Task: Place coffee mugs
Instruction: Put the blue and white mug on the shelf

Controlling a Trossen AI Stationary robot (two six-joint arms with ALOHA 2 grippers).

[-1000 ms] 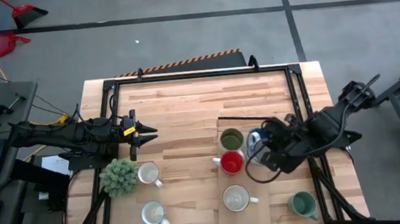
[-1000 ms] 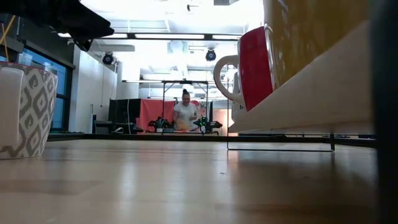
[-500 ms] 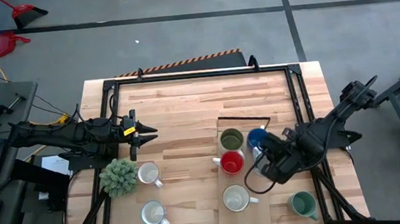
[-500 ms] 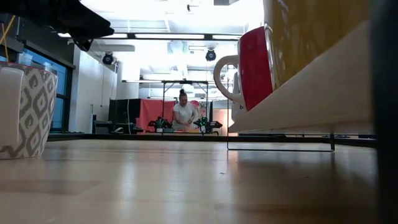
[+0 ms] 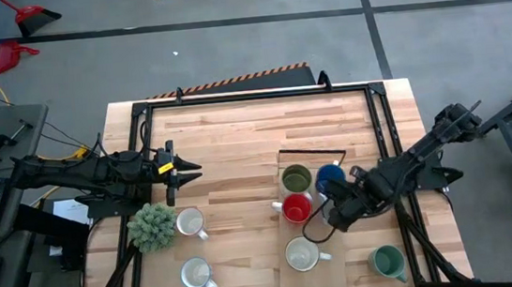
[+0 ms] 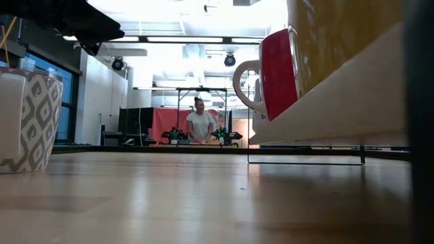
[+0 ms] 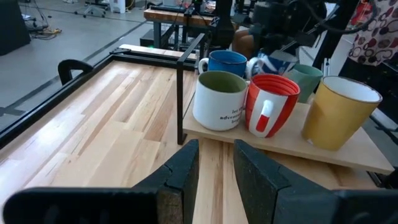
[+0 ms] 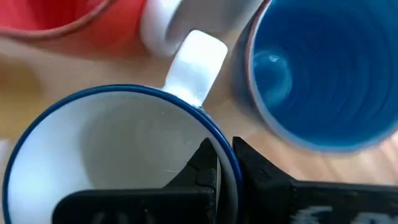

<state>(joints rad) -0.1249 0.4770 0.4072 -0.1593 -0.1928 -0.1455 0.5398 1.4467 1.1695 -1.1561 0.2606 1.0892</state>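
- The white mug with a blue rim is held by the right gripper, fingers clamped over its rim, one inside and one outside.
- The blue mug stands just beside this gripper, and the red mug is near it.
- The left gripper hovers well apart, slightly open, holding nothing.

Even overhead light; ceiling lamps glare, right wrist close-up blurred.

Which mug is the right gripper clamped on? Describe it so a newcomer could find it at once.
Start at the raised wooden board on the table's right half, where mugs stand together. The right gripper pinches the rim of a white mug there, beside the blue mug and the red mug. It alone has a thin blue rim around a white inside.
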